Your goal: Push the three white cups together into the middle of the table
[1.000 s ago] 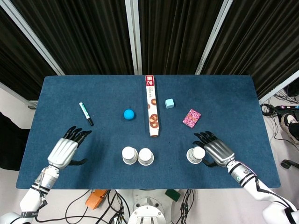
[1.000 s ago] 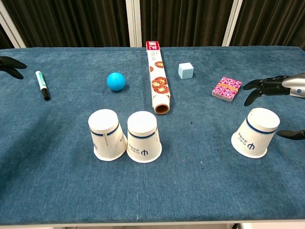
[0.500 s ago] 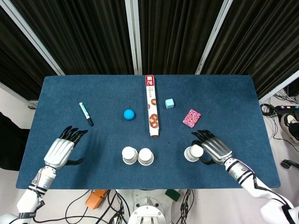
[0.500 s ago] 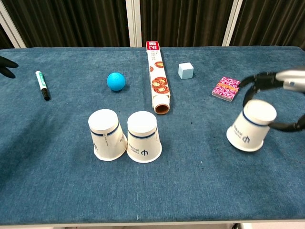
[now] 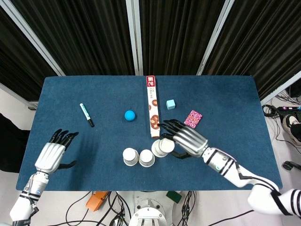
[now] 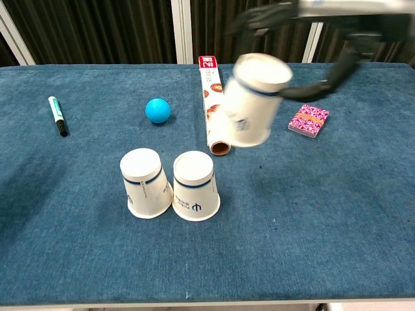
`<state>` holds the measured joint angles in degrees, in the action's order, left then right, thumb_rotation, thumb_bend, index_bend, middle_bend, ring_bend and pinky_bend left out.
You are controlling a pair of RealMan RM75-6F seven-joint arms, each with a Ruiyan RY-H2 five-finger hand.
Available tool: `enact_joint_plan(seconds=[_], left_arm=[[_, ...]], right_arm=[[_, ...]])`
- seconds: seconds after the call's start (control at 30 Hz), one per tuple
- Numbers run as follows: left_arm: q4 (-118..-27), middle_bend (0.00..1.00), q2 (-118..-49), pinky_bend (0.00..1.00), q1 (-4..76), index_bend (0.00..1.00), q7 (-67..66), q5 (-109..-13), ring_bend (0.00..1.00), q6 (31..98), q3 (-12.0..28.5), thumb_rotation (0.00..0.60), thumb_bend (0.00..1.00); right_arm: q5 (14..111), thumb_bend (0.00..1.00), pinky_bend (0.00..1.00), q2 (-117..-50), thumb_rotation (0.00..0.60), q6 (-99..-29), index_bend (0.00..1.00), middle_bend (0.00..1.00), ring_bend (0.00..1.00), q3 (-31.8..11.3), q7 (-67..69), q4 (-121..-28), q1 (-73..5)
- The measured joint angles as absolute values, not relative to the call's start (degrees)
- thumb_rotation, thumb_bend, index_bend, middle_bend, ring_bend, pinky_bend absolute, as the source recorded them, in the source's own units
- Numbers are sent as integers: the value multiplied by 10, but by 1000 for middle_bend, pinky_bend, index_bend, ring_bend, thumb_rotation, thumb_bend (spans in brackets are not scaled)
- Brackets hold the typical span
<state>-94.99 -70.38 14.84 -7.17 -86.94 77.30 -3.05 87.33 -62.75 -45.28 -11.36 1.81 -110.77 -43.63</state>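
Observation:
Two white cups [image 5: 130, 156] [image 5: 146, 157] stand upside down, side by side and touching, near the table's front middle; the chest view shows them as the left cup [image 6: 145, 181] and the right cup [image 6: 194, 184]. My right hand [image 5: 188, 140] grips the third white cup [image 5: 162, 147], just right of the pair. That third cup [image 6: 251, 100] hangs blurred and raised off the cloth in the chest view, with the right hand [image 6: 311, 13] over its top. Over the table's left front, my left hand [image 5: 49, 155] is open and holds nothing.
A long printed box [image 5: 153, 113] lies lengthwise behind the cups, a blue ball [image 5: 130, 115] to its left and a black-capped pen [image 5: 87, 114] further left. A light-blue cube [image 5: 170, 104] and a pink card pack [image 5: 193, 118] lie to the box's right.
My right hand has carried the third cup from the right side leftward, off the cloth, to beside the pair. The left hand has drawn back toward the left front edge.

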Motion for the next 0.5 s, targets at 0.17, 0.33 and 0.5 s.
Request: enact_joint_plan(seconds=[0.17, 0.33, 0.5], left_arm=[[-939, 161, -709, 0, 143, 97, -55, -869, 87, 774, -28, 600, 161], [-930, 161, -711, 0, 141, 97, -45, -867, 88, 772, -25, 600, 161], [-922, 161, -713, 0, 136, 97, -35, -866, 88, 772, -24, 600, 161]], right_arm=[[810, 535, 126, -677, 600, -399, 436, 127, 43, -136, -34, -1104, -504], [742, 535, 126, -724, 600, -375, 435, 127, 43, -145, -102, -1090, -553], [687, 535, 126, -749, 600, -364, 424, 126, 43, -142, -150, -1078, -584]])
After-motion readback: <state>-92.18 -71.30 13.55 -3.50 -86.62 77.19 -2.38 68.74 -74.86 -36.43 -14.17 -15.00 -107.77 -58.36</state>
